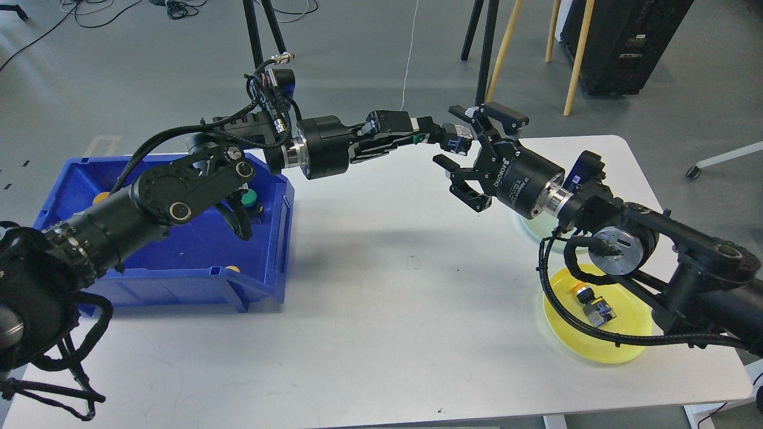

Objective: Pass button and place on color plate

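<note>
The button [448, 138] hangs in the air above the white table [381, 286], pinched at the tips of the left gripper [444, 138], whose fingers are pressed together on it. Its green head end sits back between the left fingers and its grey block end points right, toward the right gripper [468, 155], so its long axis runs roughly level, left to right. The right gripper is spread wide, one finger above and one below the button's free end; whether they touch it I cannot tell. White lettering on the right gripper's body reads "ROBOTIQ"; smaller print beside it is too small to read.

A second button [593, 307] with an orange head lies on its side on the yellow plate [620, 351], near the table's right front edge. A pale green plate [533, 229] sits just behind it, mostly hidden by the right arm. The blue bin [179, 274] stands at the table's left edge and holds more buttons, one green-capped [250, 196]. Between the bin and the plates the tabletop lies bare and broad, with both arms meeting above its rear middle.
</note>
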Robot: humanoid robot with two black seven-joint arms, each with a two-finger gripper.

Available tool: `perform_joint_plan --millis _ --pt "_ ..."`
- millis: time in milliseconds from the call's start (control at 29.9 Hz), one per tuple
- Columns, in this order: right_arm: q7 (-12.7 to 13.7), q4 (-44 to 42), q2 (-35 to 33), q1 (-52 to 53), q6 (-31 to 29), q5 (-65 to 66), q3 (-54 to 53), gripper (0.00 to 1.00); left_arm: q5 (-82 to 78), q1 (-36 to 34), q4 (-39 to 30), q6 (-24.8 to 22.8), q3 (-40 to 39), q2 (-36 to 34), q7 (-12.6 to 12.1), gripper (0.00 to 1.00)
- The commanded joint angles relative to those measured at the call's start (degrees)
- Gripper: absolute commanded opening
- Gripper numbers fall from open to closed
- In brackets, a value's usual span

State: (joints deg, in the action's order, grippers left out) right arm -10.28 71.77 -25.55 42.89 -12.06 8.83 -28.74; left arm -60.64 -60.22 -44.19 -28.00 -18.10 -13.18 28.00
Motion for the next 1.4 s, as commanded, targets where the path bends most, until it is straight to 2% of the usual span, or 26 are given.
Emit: perform_joint_plan --millis 0,67,134,301,334,434,535,635,702,835,869,936,1036,1103,1203,1270,1337,1370 --pt "0.0 -0.06 0.32 -0.09 -0.07 0.14 -0.09 0.17 0.08 0.37 0.33 0.0 0.0 -0.09 0.0 0.05" --pt "-0.09 -0.06 0.15 -0.35 -0.33 0.05 -0.09 0.12 0.08 0.37 0.33 0.0 0.0 -0.09 0.0 0.05" --pt "-0.09 0.03 0.06 -0.44 -0.24 0.05 -0.18 0.02 0.08 0.45 0.33 0.0 0.0 -0.18 0.0 0.05" --pt "-0.09 0.12 -0.21 -0.61 -0.07 0.05 -0.44 0.01 0.34 0.45 0.42 0.0 -0.18 -0.35 0.0 0.09" --pt "-0.09 0.12 -0.21 -0.61 0.11 0.05 -0.53 0.01 0.78 0.45 0.42 0.0 -0.27 -0.27 0.0 0.14" --pt "-0.09 0.03 -0.21 -0.7 0.37 0.05 -0.7 0.01 2.79 0.45 0.42 0.0 -0.36 -0.27 0.0 0.54" --pt "-0.09 0.03 -0.29 -0.88 0.55 -0.04 -1.05 0.01 6.74 0.28 0.33 0.0 -0.27 -0.79 0.0 0.78" --pt "-0.09 -0.32 -0.38 -1.14 2.74 -0.04 -1.32 0.01 9.21 0.19 0.42 0.0 -0.27 -0.97 0.0 0.88" --pt "0.08 -0.93 0.14 -1.58 5.46 -0.39 -2.11 0.01 9.83 0.19 0.33 0.0 -0.36 -1.32 0.0 0.91" --pt "1.84 -7.24 0.67 -2.72 15.81 -8.89 -3.87 0.01 10.1 0.19 0.33 0.0 -0.36 -1.58 0.0 0.92" --pt "3.24 -10.39 1.28 -2.46 19.41 -12.39 -3.61 0.01 10.1 0.19 0.33 0.0 -0.36 -1.58 0.0 0.92" --pt "7.71 -17.42 4.08 -2.02 24.43 -16.46 -2.9 0.01 10.1 0.28 0.33 0.0 -0.36 -1.58 0.0 0.92" --pt "11.94 -25.61 7.26 -2.02 26.74 -16.3 -2.46 0.01 10.1 0.28 0.24 0.0 -0.36 -1.49 0.0 0.92" --pt "13.09 -29.83 8.49 -1.93 26.92 -16.12 -1.68 0.01 10.1 0.19 0.24 0.0 -0.36 -1.49 0.0 0.92" --pt "13.36 -34.93 10.25 -1.32 27.0 -16.03 0.7 0.02 10.1 0.19 0.07 0.0 -0.36 -1.49 0.0 0.92" --pt "13.36 -37.4 10.87 -1.23 27.0 -16.12 0.7 0.07 10.1 0.19 -0.02 0.0 -0.36 -1.49 0.0 0.92" --pt "13.27 -38.29 10.96 -1.23 27.0 -16.12 0.44 0.22 10.1 0.19 -0.02 0.0 -0.36 -1.58 0.0 0.92" --pt "13.27 -38.29 10.96 -1.23 27.0 -16.12 0.44 0.34 10.1 0.19 -0.02 0.0 -0.36 -1.58 0.0 0.92"
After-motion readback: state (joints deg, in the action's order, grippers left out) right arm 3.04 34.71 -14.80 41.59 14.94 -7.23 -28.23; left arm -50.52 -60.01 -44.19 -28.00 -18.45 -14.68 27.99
